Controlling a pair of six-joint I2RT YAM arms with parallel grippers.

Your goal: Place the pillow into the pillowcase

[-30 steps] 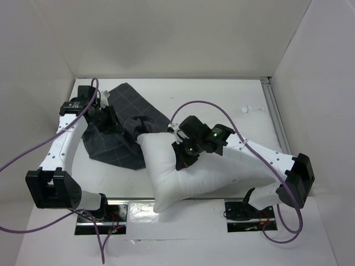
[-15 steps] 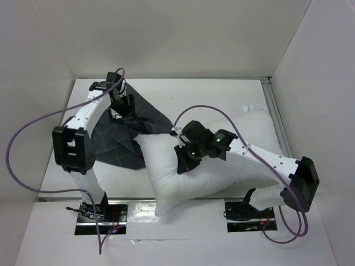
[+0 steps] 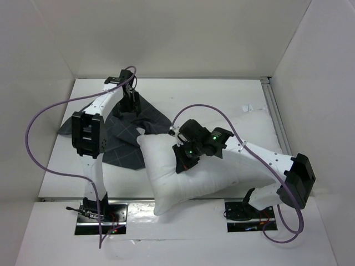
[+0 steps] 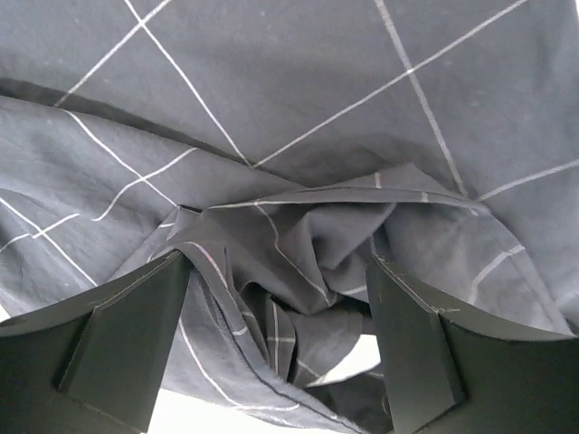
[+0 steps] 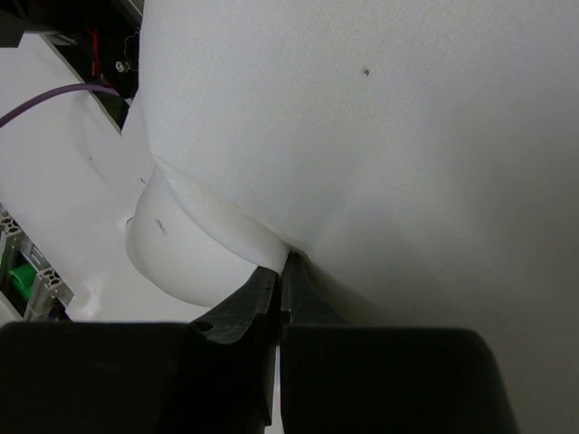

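Observation:
The white pillow (image 3: 188, 177) lies across the table's near middle, its upper left corner beside the pillowcase. My right gripper (image 3: 181, 164) is shut on a pinch of the pillow's fabric (image 5: 298, 163) near its left part. The dark grid-lined pillowcase (image 3: 119, 138) lies crumpled at the left. My left gripper (image 3: 128, 105) hangs over its far edge, jaws open, straddling bunched folds of the pillowcase (image 4: 298, 262) without closing on them. One finger (image 4: 127, 344) shows on each side of the folds.
White walls enclose the table on three sides. A metal rail (image 3: 275, 119) runs along the right edge. Purple cables (image 3: 41, 119) loop from both arms. A small white scrap (image 3: 248, 108) lies at the far right.
My left arm has lowered and moved toward the pillowcase's far edge. My right gripper stays shut on the pillow, barely moved.

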